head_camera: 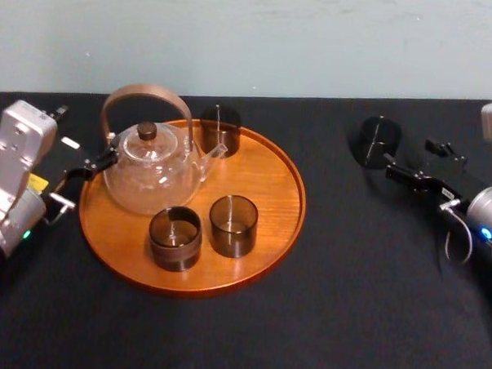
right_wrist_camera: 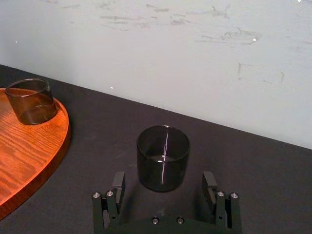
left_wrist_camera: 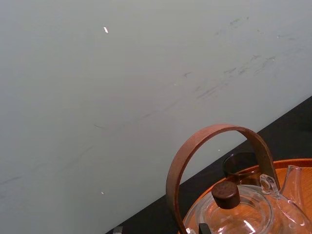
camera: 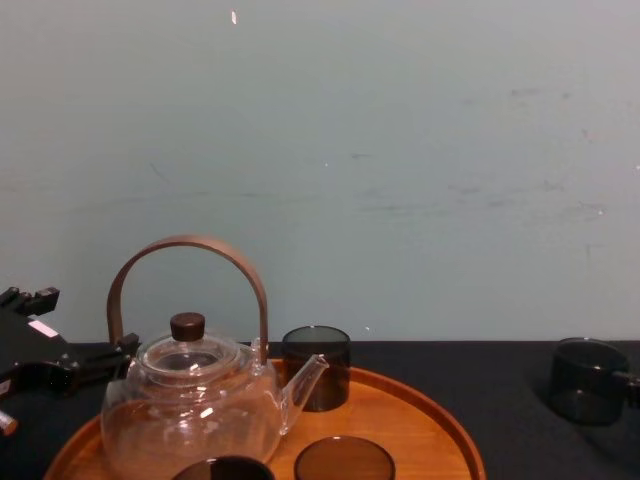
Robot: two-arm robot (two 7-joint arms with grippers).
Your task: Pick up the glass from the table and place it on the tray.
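A dark smoked glass (head_camera: pixel 377 141) stands upright on the black table (head_camera: pixel 330 319), to the right of the round orange-brown tray (head_camera: pixel 266 181). My right gripper (head_camera: pixel 410 157) sits just right of the glass and is open. In the right wrist view the glass (right_wrist_camera: pixel 163 158) stands just ahead of the two spread fingers (right_wrist_camera: pixel 118 184), which do not touch it, and the tray's edge (right_wrist_camera: pixel 34 146) shows off to one side. The chest view has the glass (camera: pixel 588 380) at far right. My left gripper (head_camera: pixel 90 168) rests at the tray's left rim beside the teapot.
On the tray stand a clear glass teapot (head_camera: pixel 153 171) with a brown arched handle and three more dark glasses: one at the back (head_camera: pixel 220 129) and two at the front (head_camera: pixel 175 238) (head_camera: pixel 232 225). A pale wall rises behind the table.
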